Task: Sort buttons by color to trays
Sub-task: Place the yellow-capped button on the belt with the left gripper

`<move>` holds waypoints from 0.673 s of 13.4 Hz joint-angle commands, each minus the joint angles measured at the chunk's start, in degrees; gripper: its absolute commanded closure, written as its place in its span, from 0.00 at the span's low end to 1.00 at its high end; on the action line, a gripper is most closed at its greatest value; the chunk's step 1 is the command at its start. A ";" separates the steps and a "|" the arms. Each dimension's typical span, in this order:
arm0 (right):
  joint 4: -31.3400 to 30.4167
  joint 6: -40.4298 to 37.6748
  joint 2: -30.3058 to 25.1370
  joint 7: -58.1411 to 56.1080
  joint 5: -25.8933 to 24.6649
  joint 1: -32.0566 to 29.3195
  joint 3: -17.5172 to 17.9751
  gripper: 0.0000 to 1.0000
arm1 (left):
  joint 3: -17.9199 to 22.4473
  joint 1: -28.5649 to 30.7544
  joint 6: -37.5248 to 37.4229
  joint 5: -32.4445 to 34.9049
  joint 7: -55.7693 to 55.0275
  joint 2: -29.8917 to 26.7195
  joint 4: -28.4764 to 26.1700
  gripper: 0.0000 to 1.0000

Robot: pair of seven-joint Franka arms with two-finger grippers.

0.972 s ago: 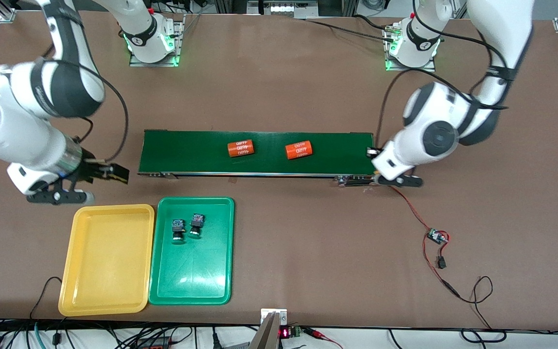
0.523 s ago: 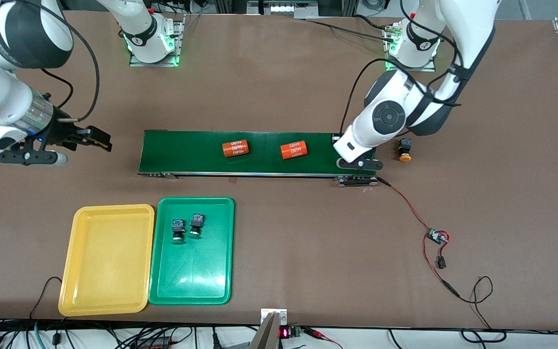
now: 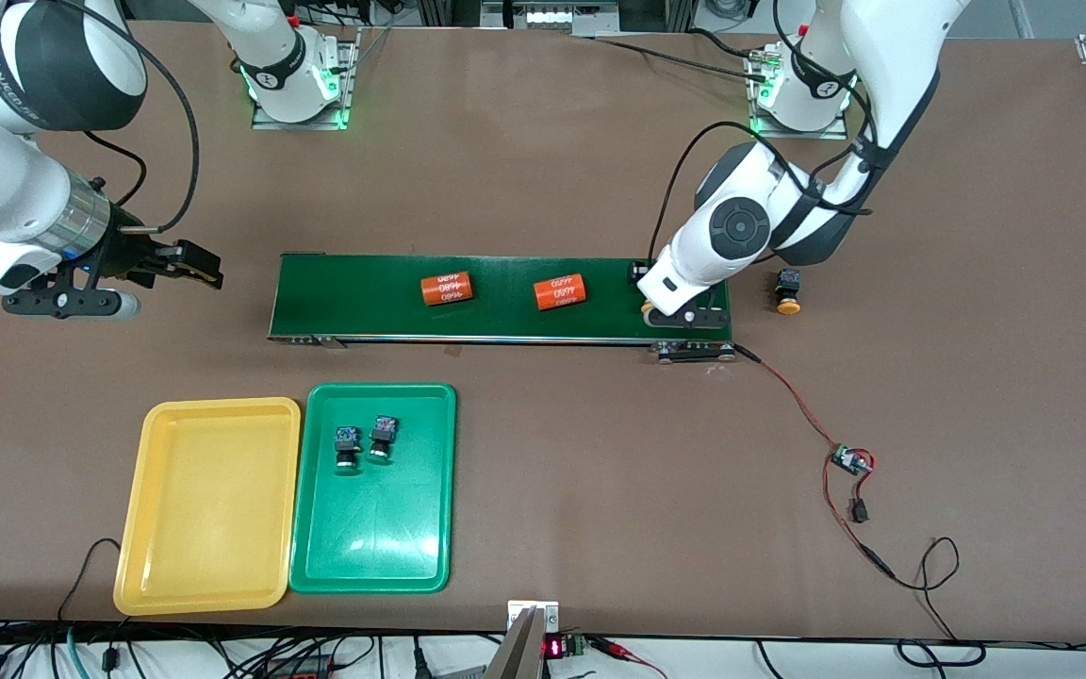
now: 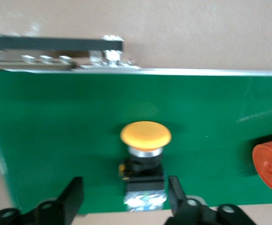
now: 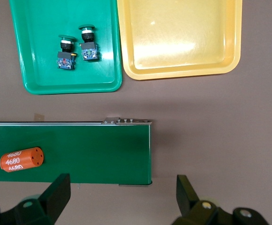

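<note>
Straddling a yellow-capped push-button [image 4: 144, 161] on the dark-green conveyor belt [image 3: 364, 297], left gripper [image 4: 124, 199] is released; right gripper [image 5: 122, 197], released, waits at belt's 9 o'clock.

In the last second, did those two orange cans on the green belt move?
Yes. Both orange cylinders shifted along the conveyor belt toward the right arm's end, judged against the belt's fixed end.

The conveyor belt [image 3: 496, 297] was crowded: two orange cylinders [image 3: 447, 289] mid-belt, and the left gripper [image 3: 670, 311] open around a yellow button [image 4: 145, 140] at the left arm's end. Bare table lay between belt and trays [image 3: 213, 575].
</note>
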 commanded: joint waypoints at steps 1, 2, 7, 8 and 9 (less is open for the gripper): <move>-0.15 -0.74 -0.43 -0.47 -0.32 -1.13 1.14 0.00 | 2.10 2.28 -14.05 0.16 0.14 -4.85 5.16 0.00; -0.15 -0.82 -0.43 -0.47 -0.32 -1.22 1.14 0.00 | 4.90 2.28 -18.98 0.25 0.58 -4.85 7.45 0.00; -0.23 -1.97 -0.43 -0.30 -0.32 -1.30 1.05 0.00 | 17.04 2.37 -25.53 0.25 16.27 -4.50 7.04 0.00; -0.23 -1.97 -0.25 -0.30 -0.32 -1.30 1.05 0.00 | 18.28 2.45 -25.27 0.25 18.92 -4.33 5.29 0.00; -0.23 -1.97 -0.17 -0.30 -0.32 -1.30 1.05 0.00 | 18.81 2.63 -24.49 0.25 20.60 -4.33 3.10 0.00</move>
